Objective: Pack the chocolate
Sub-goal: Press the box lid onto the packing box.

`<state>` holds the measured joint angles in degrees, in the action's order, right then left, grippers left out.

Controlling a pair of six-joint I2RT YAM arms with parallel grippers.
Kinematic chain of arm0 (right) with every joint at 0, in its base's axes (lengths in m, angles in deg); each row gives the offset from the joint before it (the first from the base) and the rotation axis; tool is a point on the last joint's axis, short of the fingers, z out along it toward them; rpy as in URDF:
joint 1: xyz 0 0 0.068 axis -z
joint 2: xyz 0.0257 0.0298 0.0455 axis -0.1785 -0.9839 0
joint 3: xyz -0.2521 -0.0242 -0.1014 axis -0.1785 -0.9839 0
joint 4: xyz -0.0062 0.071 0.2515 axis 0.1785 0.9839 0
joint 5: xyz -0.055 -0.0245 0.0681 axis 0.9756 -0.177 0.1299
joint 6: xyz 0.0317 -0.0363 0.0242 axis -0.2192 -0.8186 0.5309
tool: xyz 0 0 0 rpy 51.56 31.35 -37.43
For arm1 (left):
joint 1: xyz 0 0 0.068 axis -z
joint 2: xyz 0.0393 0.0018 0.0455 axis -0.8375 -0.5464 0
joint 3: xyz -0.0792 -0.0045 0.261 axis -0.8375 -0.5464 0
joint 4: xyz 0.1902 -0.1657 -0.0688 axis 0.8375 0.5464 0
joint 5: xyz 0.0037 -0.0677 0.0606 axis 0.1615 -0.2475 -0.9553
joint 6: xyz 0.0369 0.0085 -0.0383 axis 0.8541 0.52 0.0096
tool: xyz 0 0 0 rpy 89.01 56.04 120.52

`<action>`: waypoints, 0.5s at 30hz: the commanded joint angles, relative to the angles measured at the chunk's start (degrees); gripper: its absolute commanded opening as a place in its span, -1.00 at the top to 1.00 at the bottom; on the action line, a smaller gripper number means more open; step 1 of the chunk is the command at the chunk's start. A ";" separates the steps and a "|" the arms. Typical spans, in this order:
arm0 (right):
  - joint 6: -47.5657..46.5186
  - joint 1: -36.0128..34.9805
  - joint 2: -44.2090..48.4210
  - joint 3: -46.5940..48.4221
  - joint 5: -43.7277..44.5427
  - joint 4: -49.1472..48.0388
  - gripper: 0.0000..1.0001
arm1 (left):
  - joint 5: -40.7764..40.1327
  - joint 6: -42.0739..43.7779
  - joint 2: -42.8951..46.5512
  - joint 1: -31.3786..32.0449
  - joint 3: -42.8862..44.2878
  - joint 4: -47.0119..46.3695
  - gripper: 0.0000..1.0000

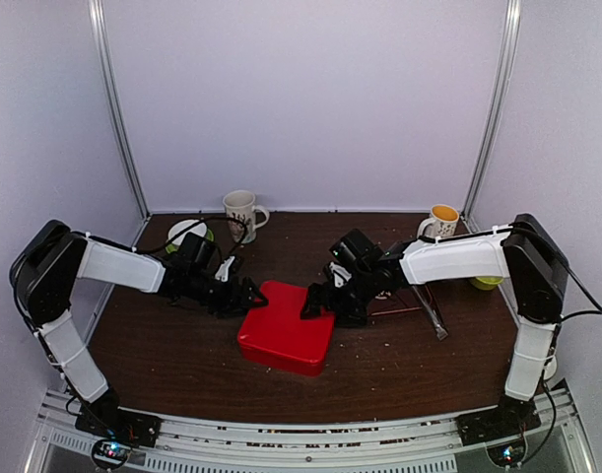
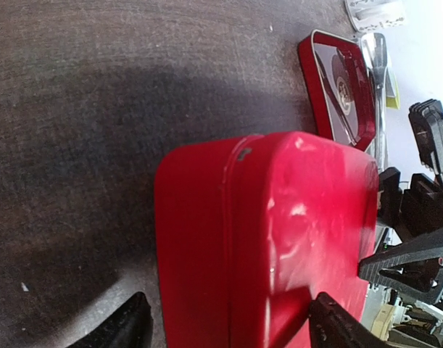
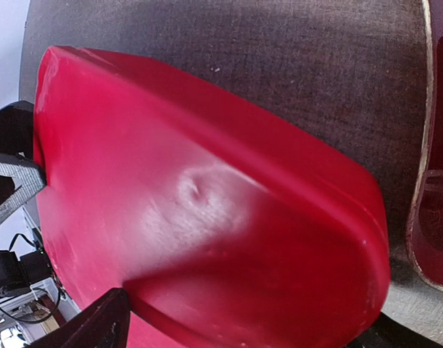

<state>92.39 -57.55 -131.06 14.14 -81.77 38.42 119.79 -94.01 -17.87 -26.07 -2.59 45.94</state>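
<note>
the red box (image 1: 284, 335) lies shut in the middle of the tabletop (image 1: 182, 367), a little toward the near edge, with its lid seated flat. no chocolate shows in any view. my guess is that the pieces are already under the lid, but nothing here proves it. if so, packing is at its last step: settling or checking the lid.

the left gripper (image 1: 249, 294) is low at the box's far left corner, fingers spread. in the left wrist view one fingertip stands clear of the box's side and the other sits over its top. the right gripper (image 1: 313, 305) is at the box's far right edge, fingers also spread wide, with only that edge between them. whether its pads touch the red surface i cannot tell.

the next move probably calls for both grippers to close on the box without dragging the lid askew.

each arm rises from its base at the near edge, folds at the elbow near its own side edge, and reaches inward with the forearm sloping down toward the middle. tongs (image 1: 431, 313) lie right of the right gripper. two mugs (image 1: 243, 213) stand along the far edge.
</note>
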 commanded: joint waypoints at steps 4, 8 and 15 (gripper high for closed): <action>-2.25 -0.40 -1.75 1.50 2.77 -0.23 -0.93 | 0.27 2.07 -2.98 -0.99 -0.35 2.36 -0.21; -3.02 -0.39 -2.12 1.79 2.88 -0.10 -0.94 | 0.15 2.40 -4.50 -2.05 -1.10 1.83 -0.08; -4.17 -0.06 -2.74 2.42 2.91 0.34 -0.96 | -2.13 2.88 -9.00 -2.22 -1.84 1.77 0.07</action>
<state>90.33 -57.48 -131.69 15.46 -81.11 39.88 125.93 -92.92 -21.69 -27.95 -1.61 40.58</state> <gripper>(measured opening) 0.976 0.479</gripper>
